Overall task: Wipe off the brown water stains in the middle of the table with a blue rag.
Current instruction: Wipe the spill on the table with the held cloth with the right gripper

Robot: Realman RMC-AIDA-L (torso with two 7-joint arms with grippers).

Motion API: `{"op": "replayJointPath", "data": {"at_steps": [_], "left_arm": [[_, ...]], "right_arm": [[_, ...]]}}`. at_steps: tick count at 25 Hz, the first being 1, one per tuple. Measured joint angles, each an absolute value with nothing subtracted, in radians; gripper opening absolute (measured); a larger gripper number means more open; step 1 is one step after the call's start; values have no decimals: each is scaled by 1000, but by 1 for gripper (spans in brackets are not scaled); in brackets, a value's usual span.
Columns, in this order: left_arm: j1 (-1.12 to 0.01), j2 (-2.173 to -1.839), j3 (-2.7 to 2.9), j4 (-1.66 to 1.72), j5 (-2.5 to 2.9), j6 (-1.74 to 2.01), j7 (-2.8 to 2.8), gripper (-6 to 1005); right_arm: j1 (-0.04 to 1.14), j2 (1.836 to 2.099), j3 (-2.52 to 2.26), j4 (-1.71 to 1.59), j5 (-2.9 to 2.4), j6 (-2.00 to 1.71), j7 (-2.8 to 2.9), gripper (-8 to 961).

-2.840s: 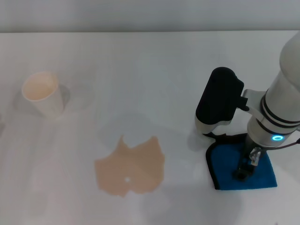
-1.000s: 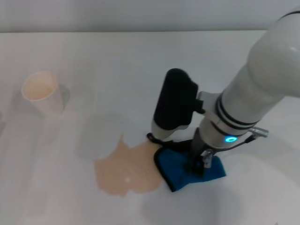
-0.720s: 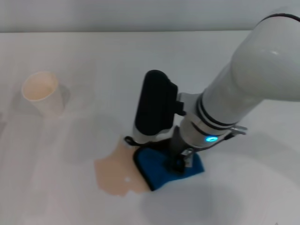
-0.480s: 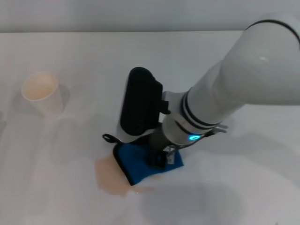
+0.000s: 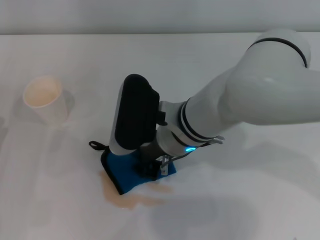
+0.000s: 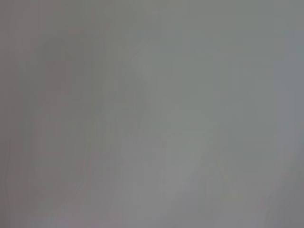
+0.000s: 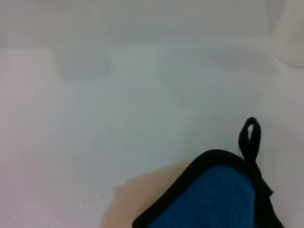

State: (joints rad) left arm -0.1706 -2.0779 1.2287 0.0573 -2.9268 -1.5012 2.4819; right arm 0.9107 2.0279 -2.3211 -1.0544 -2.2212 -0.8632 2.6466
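Jaws of the right gripper press on the blue rag, closure hidden by the wrist. Rag lies lower centre of the desk, covering most of the brown water stains; loop points upper left. Left gripper unseen.

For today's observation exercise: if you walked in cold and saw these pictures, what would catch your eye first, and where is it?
The big white right arm reaches across the middle of the table, its right gripper pressing the blue rag onto the brown water stains, of which only a tan fringe shows along the rag's near edge. Far off to the left stands a white paper cup.
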Motion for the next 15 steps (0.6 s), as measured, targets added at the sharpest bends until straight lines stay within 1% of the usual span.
{"op": "replayJointPath", "data": {"at_steps": [15], "left_arm": [[-181,-2077,1229,54,-2927,-1491,2482,861]], "right_arm": [[904,2027,-2431,-1060,-2118,-806,2583,106]]}}
